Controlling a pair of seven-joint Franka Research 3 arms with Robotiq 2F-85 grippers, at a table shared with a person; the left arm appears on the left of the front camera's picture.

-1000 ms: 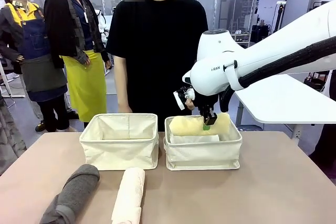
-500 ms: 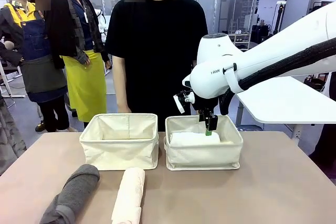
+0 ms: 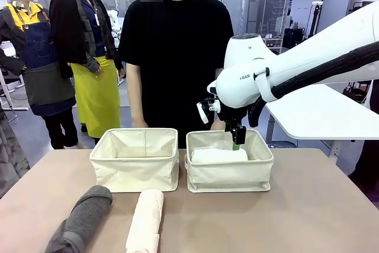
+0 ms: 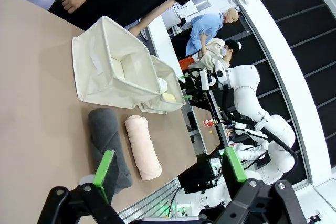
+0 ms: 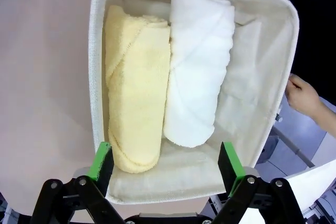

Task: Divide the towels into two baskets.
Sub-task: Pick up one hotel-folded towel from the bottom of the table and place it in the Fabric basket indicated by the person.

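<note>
The right basket (image 3: 230, 176) holds a white towel (image 3: 218, 155). In the right wrist view this basket (image 5: 254, 72) has a pale yellow towel (image 5: 134, 108) and the white towel (image 5: 197, 66) lying side by side. My right gripper (image 3: 237, 141) hangs open just above them, touching neither, its jaws wide apart (image 5: 164, 163). The left basket (image 3: 135, 173) stands beside it. A dark grey towel (image 3: 80, 220) and a cream-peach towel (image 3: 145, 220) lie on the table's front left. My left gripper (image 4: 169, 174) is open, raised off to the side of those two towels (image 4: 110, 145).
A person in a black shirt (image 3: 177, 57) stands right behind the baskets, one hand (image 5: 302, 95) near the right basket's far side. The brown table (image 3: 308, 205) has free room at the front right.
My right gripper opened and let go of the pale yellow towel, which dropped into the right basket beside the white one. The gripper has since risen slightly.
</note>
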